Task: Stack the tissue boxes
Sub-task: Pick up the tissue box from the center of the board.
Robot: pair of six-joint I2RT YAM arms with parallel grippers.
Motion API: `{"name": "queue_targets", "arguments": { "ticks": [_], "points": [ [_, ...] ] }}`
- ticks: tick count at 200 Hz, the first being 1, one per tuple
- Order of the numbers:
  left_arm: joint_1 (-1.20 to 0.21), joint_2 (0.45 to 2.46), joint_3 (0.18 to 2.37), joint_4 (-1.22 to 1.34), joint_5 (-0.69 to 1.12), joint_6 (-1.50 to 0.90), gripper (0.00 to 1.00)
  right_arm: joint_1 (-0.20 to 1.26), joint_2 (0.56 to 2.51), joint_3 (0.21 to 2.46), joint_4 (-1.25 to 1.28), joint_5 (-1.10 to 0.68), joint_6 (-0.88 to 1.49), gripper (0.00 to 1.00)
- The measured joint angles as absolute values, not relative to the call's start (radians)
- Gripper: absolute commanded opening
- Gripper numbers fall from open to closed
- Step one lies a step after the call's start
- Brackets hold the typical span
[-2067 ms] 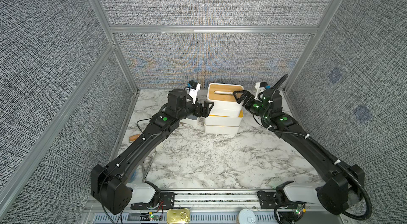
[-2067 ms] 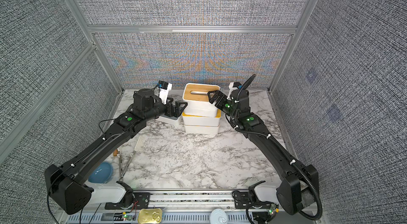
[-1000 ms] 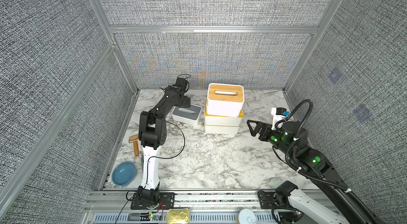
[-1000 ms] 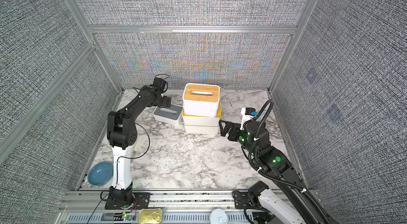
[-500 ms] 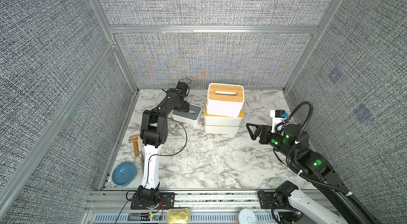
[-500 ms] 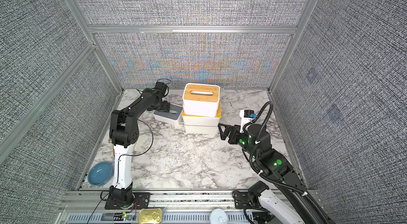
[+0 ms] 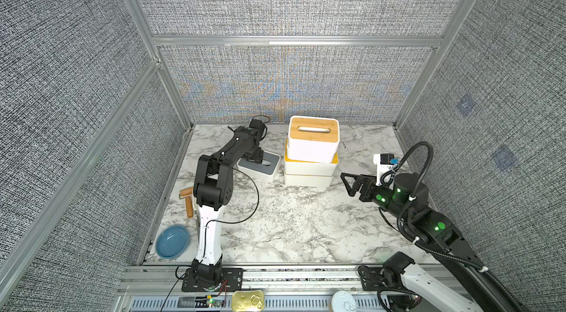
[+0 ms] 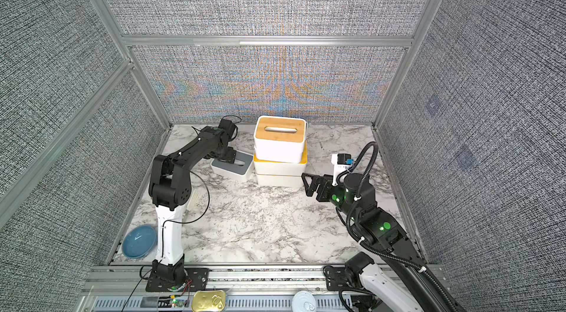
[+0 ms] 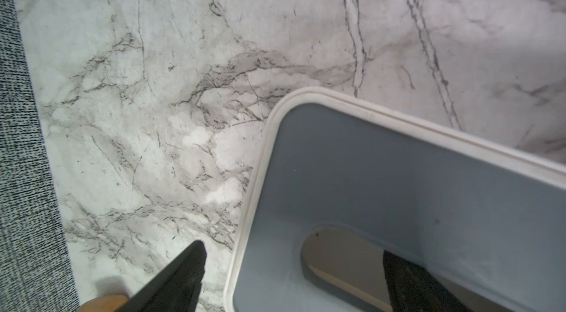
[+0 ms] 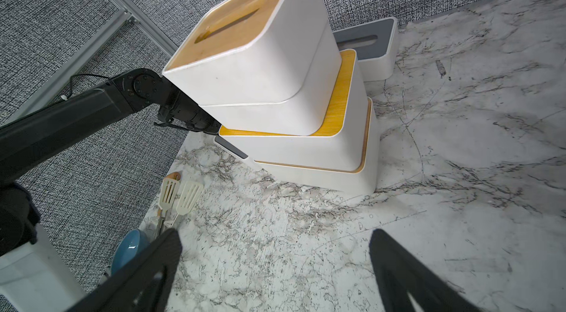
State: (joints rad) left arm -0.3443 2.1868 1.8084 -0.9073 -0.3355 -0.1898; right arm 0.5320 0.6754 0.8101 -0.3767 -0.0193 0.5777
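A leaning stack of several white tissue boxes (image 7: 310,157) (image 8: 280,154) (image 10: 291,105) stands at the back middle, topped by a bamboo-lidded box (image 7: 313,131). Left of the stack a grey-lidded box (image 7: 266,168) (image 9: 398,191) lies on the marble. My left gripper (image 7: 253,154) (image 9: 291,247) hangs open over its end. One finger (image 9: 183,276) is outside the box wall and the other is at the oval slot. A second grey-lidded box (image 10: 367,39) sits behind the stack. My right gripper (image 7: 347,183) (image 10: 275,234) is open and empty, right of the stack.
Along the left edge lie a blue bowl (image 7: 171,241) and two pale spatulas (image 10: 179,194) with wooden handles (image 7: 187,200). Two tins (image 7: 247,301) sit on the front rail. Grey fabric walls with aluminium posts enclose the marble table (image 7: 291,227).
Both arms have left the stack. The left gripper swung left and dropped onto the grey-lidded box, its jaws narrowing a little. The right arm pulled back to the right front, then edged slightly left.
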Motion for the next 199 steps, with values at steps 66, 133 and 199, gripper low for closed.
{"name": "queue_targets", "arguments": {
  "ticks": [66, 133, 199],
  "points": [
    [-0.356, 2.115, 1.765, -0.985, -0.341, -0.180, 0.89, 0.532, 0.685, 0.799, -0.369, -0.051, 0.574, 0.99],
    [-0.339, 1.842, 1.575, -0.808, -0.164, -0.498, 0.90, 0.532, 0.673, 0.796, -0.368, -0.061, 0.570, 0.99],
    [-0.337, 1.914, 1.534, -0.875, -0.159, -0.855, 0.86, 0.532, 0.669, 0.785, -0.364, -0.064, 0.570, 0.99]
  ]
}}
